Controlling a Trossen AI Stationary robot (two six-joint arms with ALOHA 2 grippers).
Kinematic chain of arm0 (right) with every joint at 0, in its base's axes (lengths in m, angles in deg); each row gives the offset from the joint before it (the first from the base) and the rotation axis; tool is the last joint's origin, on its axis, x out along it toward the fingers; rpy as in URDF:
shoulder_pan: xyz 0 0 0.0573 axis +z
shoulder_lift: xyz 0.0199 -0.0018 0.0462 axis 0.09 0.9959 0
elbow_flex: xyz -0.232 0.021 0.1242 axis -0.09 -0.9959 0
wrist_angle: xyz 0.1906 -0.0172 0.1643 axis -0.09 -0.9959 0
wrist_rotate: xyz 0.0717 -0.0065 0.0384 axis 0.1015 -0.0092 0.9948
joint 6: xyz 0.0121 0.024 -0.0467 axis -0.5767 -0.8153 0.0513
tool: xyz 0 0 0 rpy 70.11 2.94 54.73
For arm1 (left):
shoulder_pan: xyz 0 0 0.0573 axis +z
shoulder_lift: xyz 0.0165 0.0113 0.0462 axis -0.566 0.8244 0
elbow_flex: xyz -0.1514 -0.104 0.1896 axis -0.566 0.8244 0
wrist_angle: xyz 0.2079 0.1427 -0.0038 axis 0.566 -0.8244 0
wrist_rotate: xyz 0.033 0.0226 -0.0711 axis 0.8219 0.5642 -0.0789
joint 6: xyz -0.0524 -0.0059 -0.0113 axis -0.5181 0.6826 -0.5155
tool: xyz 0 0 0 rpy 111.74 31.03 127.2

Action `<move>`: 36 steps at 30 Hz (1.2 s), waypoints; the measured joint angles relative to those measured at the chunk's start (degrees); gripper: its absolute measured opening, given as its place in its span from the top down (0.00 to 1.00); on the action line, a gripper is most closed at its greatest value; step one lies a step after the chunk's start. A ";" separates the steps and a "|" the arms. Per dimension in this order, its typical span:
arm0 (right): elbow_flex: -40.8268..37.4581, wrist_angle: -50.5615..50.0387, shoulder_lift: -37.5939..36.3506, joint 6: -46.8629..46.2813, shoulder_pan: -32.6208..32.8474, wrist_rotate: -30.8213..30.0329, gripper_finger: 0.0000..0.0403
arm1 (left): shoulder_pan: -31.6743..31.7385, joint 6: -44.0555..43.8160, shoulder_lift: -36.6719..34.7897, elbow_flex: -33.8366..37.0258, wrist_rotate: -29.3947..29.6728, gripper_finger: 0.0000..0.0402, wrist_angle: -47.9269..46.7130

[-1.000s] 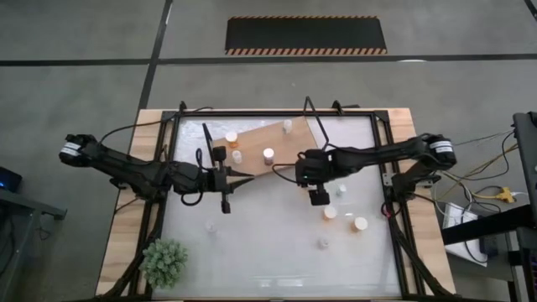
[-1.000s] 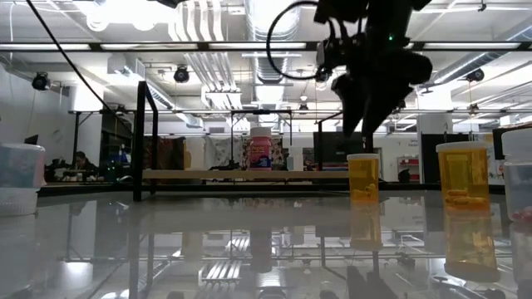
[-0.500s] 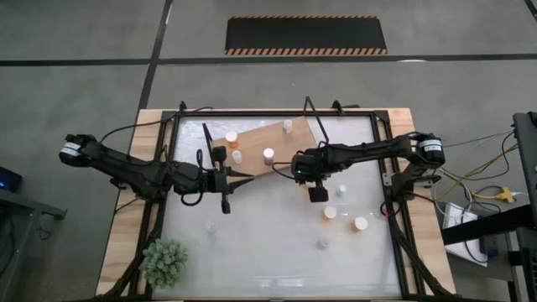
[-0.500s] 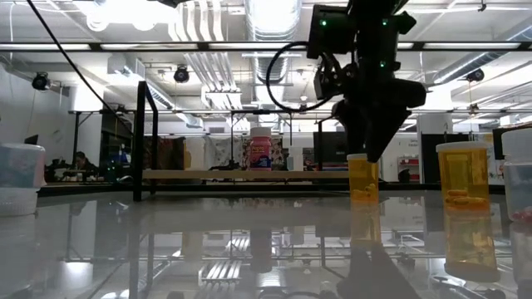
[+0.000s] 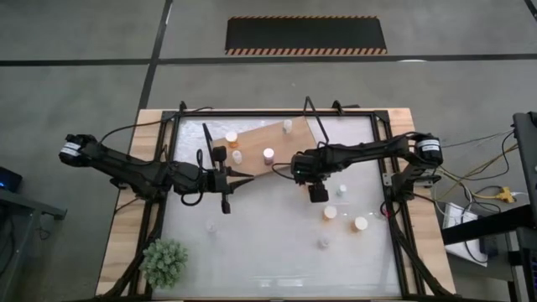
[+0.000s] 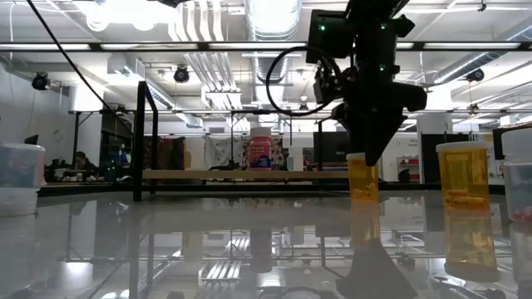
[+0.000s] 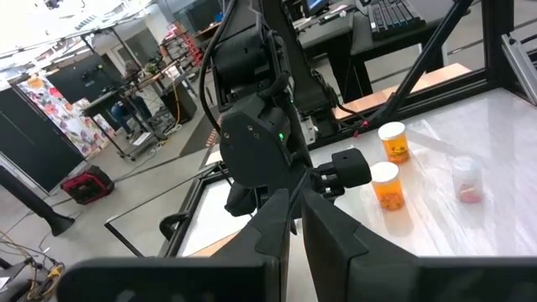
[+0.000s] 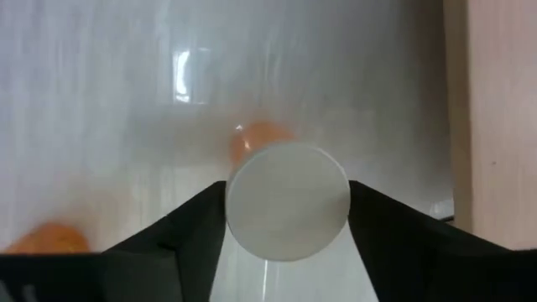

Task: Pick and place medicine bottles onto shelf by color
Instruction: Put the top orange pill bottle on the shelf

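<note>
Orange bottle (image 8: 288, 201) stood upright on the white table (image 5: 277, 252), right under the right gripper (image 8: 288, 220) | long side ran up and down | fingers (image 8: 180, 226) sat on both sides of its white cap, cannot tell if gripping | shelf (image 5: 298, 134) lay near, just behind | left gripper (image 5: 226, 201) was shut, farther off | two more bottles stood close.

Glossy white table (image 5: 252, 252) — wooden shelf (image 5: 285, 143), scattered bottles (image 5: 331, 213), plant (image 5: 164, 261)
</note>
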 joint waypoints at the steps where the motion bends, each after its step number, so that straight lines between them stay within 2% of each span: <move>1: 0.00 -0.01 -0.28 -0.01 0.00 0.22 0.46 | 0.00 0.00 0.00 0.01 0.00 0.96 0.00; 5: 0.25 -0.43 -0.86 -0.57 0.02 1.48 0.51 | 0.00 0.02 0.00 0.02 -0.02 0.96 0.00; 11: 3.89 -4.67 -0.94 -1.87 0.07 1.55 0.49 | 0.00 0.04 0.00 0.02 -0.02 0.96 0.00; 23: 18.00 -9.20 -0.95 0.45 -0.65 0.91 0.50 | 0.00 0.02 -0.07 -0.07 -0.02 0.96 0.01; 29: 22.82 -8.67 -0.96 4.91 -4.51 0.89 0.50 | 0.00 -0.03 -1.05 -0.07 -0.02 0.96 0.20; 36: 24.33 -8.11 1.39 9.72 -10.77 1.05 0.50 | -0.02 -0.44 -1.66 -0.09 -0.02 0.96 0.96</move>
